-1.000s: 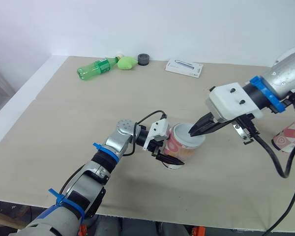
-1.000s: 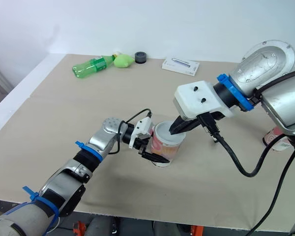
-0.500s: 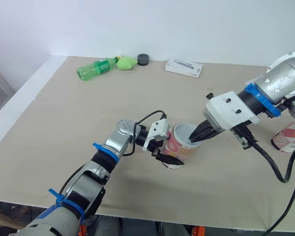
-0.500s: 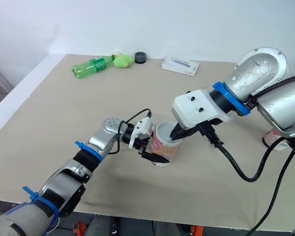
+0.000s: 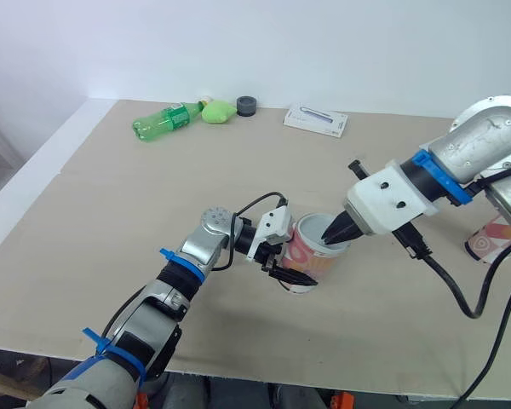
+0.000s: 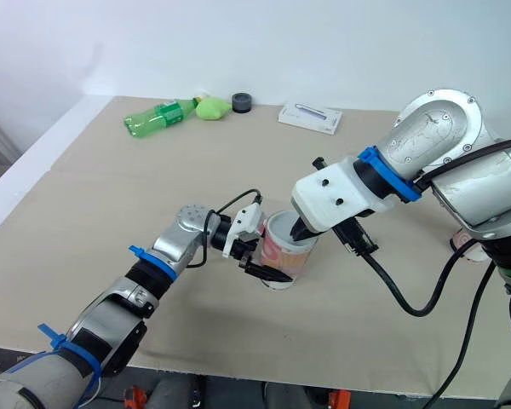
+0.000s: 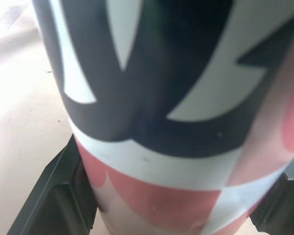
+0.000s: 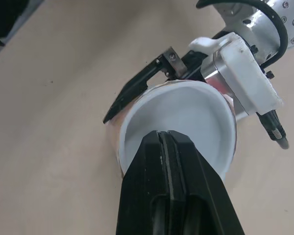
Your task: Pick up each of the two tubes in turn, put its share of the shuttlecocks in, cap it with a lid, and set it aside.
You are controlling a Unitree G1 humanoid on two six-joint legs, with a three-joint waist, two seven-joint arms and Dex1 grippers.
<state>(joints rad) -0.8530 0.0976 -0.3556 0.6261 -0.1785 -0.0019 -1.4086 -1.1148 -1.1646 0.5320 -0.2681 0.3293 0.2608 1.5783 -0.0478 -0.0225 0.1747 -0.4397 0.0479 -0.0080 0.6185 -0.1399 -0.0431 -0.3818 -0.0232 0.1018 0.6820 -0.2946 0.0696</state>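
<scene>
A pink-and-white patterned tube stands on the table with its top closed by a white lid. My left gripper is part open around its lower body; one black finger shows on each side of the tube. My right gripper is shut, nothing visible between its fingers, and its tips dip just inside the tube's white rim. The lid's sunken top looks plain white. A second patterned tube stands at the table's right edge behind my right arm.
Along the far edge lie a green plastic bottle, a green lump, a dark grey lid and a flat white box. A black cable loops from my right wrist over the table.
My right gripper has turned a little, its tips still at the tube's top. The left gripper and the tube have stayed put.
</scene>
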